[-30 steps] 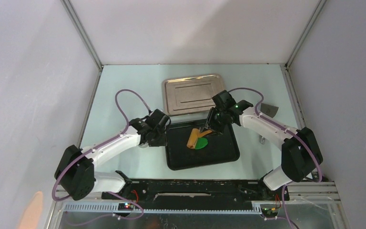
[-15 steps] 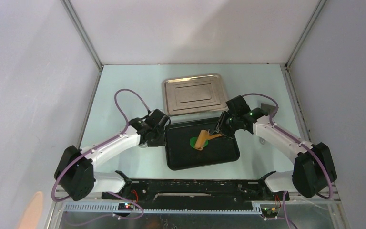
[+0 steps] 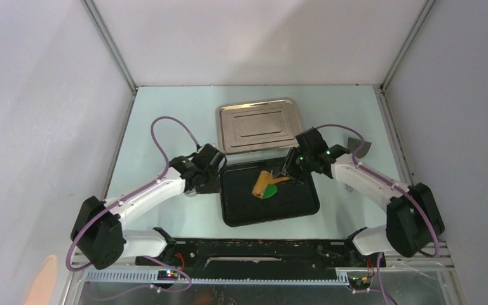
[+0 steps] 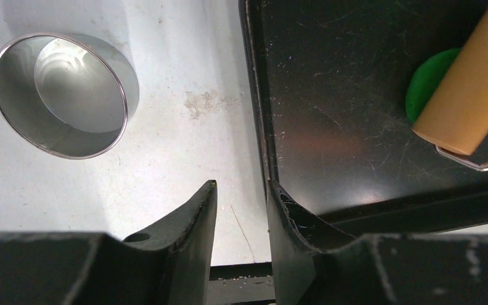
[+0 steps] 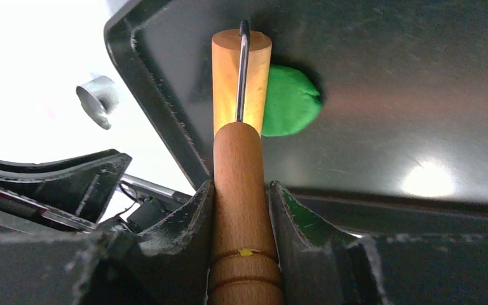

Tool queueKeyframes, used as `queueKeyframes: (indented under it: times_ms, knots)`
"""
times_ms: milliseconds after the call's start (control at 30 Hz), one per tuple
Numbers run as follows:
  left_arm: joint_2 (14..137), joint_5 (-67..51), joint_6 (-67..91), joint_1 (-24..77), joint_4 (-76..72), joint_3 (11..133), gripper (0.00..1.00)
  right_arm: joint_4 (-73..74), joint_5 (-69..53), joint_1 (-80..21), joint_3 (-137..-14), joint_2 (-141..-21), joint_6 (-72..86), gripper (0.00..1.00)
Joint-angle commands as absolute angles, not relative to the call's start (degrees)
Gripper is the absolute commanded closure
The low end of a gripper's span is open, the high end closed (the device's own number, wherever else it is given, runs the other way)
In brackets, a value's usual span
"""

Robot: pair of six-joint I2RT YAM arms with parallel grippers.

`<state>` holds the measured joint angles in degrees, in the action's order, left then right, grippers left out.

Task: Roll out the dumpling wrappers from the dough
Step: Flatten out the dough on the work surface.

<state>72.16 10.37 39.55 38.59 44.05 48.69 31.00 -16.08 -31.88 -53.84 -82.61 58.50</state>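
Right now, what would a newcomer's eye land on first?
The bright green dough on the black tray, mid-table, half under a tan wooden roller. The right gripper is shut on the roller's handle. Farther back lies a shiny silver tray; a steel ring sits left of the black tray.

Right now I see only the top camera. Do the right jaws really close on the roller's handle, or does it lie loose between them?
Observer: In the right wrist view the right jaws press the wooden roller by its handle from both sides; no gap shows.
Operator: Is the dough already thin?
Observer: It seems not. Beside the roller head the dough shows a thick, rounded edge.
Operator: And the left jaws?
Observer: They stand apart at the black tray corner, one finger at the rim, the other over the table.
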Motion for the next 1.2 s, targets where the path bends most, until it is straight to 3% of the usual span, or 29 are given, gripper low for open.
queueKeyframes:
  times_ms: [0,133,433,800,1167]
  knots:
    - [70.29,11.15,38.06,38.27,43.02,51.81,0.62,51.31,-3.65,-29.64,-45.88,-78.77,53.43,1.0]
    - [69.56,11.77,38.19,38.26,43.29,52.18,0.62,53.25,-3.57,-28.63,-45.26,-76.17,52.71,1.0]
    - [68.02,14.05,37.91,38.24,44.77,52.66,0.63,44.62,-7.23,-31.6,-46.96,-87.23,55.06,1.0]
    - [65.23,14.56,37.69,38.31,42.71,52.48,0.63,54.88,-3.49,-30.67,-40.87,-72.22,55.91,1.0]
    - [63.9,14.82,38.09,38.3,43.29,51.67,0.63,44.85,-3.85,-35.86,-45.16,-84.17,59.46,1.0]
